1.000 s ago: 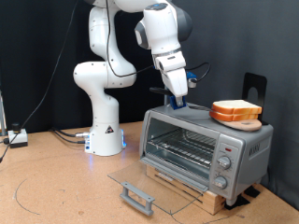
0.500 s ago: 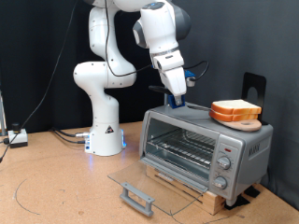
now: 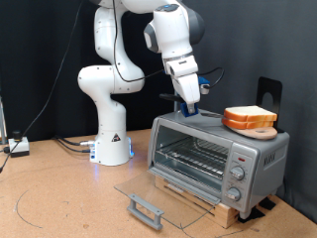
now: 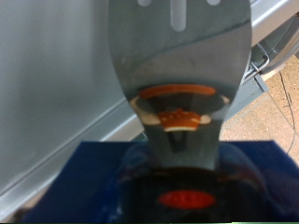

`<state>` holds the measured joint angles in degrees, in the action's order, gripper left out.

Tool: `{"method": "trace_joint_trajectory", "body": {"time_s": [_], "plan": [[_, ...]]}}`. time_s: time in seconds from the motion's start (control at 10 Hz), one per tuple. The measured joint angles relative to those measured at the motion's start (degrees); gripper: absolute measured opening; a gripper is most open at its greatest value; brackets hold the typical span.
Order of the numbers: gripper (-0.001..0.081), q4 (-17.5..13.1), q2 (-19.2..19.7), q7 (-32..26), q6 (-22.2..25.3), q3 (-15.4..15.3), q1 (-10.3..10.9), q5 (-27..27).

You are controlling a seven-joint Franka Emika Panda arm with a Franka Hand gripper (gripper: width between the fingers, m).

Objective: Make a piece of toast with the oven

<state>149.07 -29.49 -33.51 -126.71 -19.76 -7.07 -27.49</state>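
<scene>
- Gripper grips a spatula above the oven top.
- Two stacked bread slices lie on the oven's right top, apart from the fingers.
- Oven door is folded down open; rack bare.

The arm's upper joints swing slightly right again after leaning left, while the gripper barely shifts above the oven's far-left top.

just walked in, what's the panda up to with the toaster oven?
The gripper is down at the oven's top, at the exterior view's left end, with a metal spatula blade filling the wrist view. The oven door lies open and the rack looks bare. The bread slices sit stacked on the oven's top, untouched.
</scene>
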Motion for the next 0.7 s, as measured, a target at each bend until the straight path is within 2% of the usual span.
{"method": "trace_joint_trajectory", "body": {"time_s": [0.5, 0.7], "plan": [[0.0404, -1.06, 3.60, 7.28, -4.83, -7.13, 0.01, 0.62], [0.0404, -2.20, 4.46, 8.77, -6.03, -9.00, 0.05, 0.50]]}}
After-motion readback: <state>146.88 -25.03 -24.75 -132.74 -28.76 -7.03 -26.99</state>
